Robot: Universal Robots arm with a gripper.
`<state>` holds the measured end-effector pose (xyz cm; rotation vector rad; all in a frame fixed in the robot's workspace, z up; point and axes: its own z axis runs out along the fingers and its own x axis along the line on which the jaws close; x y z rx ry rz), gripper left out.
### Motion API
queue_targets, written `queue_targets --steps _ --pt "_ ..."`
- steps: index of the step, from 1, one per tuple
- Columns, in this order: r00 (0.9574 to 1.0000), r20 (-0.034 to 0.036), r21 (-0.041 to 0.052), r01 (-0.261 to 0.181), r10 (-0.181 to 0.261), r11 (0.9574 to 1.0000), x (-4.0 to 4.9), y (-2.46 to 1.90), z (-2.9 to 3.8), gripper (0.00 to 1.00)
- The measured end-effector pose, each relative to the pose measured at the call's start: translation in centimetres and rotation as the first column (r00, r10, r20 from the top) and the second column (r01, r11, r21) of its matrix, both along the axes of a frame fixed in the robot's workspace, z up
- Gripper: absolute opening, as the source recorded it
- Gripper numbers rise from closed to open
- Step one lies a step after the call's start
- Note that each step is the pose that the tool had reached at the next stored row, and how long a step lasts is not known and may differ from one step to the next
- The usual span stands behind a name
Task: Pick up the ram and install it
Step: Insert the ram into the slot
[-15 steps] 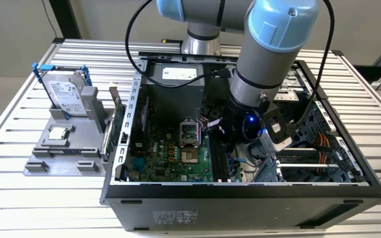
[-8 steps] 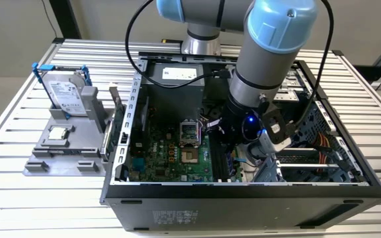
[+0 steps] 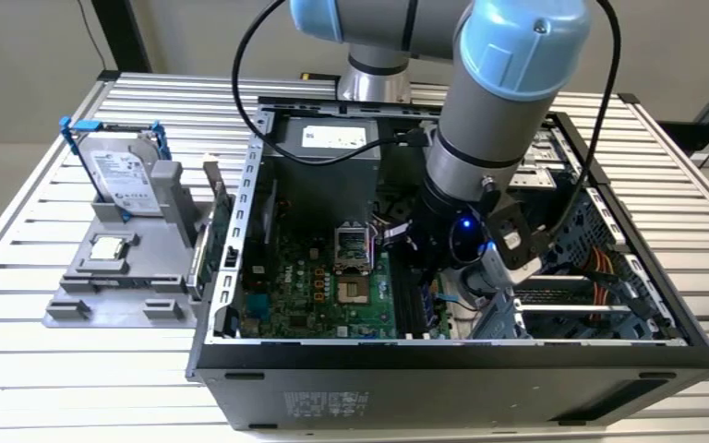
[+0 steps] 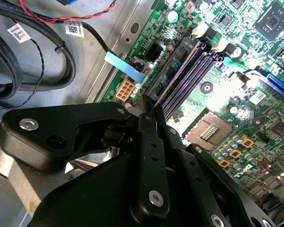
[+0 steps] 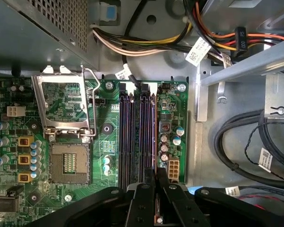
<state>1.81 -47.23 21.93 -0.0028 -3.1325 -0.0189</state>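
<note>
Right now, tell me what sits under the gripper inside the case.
Under the gripper lie the purple memory slots on the green motherboard. The ram is pinched edge-on between the fingers, aligned over a slot. Its lower end is covered by the gripper.

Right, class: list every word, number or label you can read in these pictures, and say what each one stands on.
No text can be quoted: every print is too small or blurred to read.
Hard drive: white label, unreadable.
Power supply: white label, unreadable.
Computer case: front sticker, unreadable.
Cable tags: barcode-like marks, unreadable.
Ram, held edge-on in the gripper: no print shows.
</note>
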Motion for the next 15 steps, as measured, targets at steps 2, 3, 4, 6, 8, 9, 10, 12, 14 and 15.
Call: queue_targets --steps 2,3,4,6,8,9,10,12,14,15 --pt "1.0 0.0003 0.0 0.0 0.0 1.0 -0.16 0.0 0.0 0.0" --pt "1.0 0.0002 -0.0001 0.0 0.0 1.0 -0.24 -0.01 0.0 0.0" --pt "1.0 0.0002 -0.0001 0.0 0.0 1.0 -0.29 -0.01 0.0 0.0" --pt "1.0 0.0001 -0.0003 0.0 0.0 1.0 -0.31 -0.01 0.0 0.0" --pt "1.0 0.0002 -0.0002 0.0 0.0 1.0 -0.32 -0.01 -0.01 0.0" --pt "1.0 0.0002 -0.0001 0.0 0.0 1.0 -0.32 -0.01 -0.01 0.0" --pt "1.0 0.0002 -0.0001 0.0 0.0 1.0 -0.3 -0.01 -0.01 0.0" --pt "1.0 0.0002 0.0 0.0 0.0 1.0 -0.26 -0.01 -0.02 0.0" --pt "1.0 0.0001 0.0 0.0 0.0 1.0 -0.17 -0.01 -0.02 0.0" --pt "1.0 0.0001 -0.0001 0.0 0.0 1.0 -0.13 -0.01 -0.01 0.0"
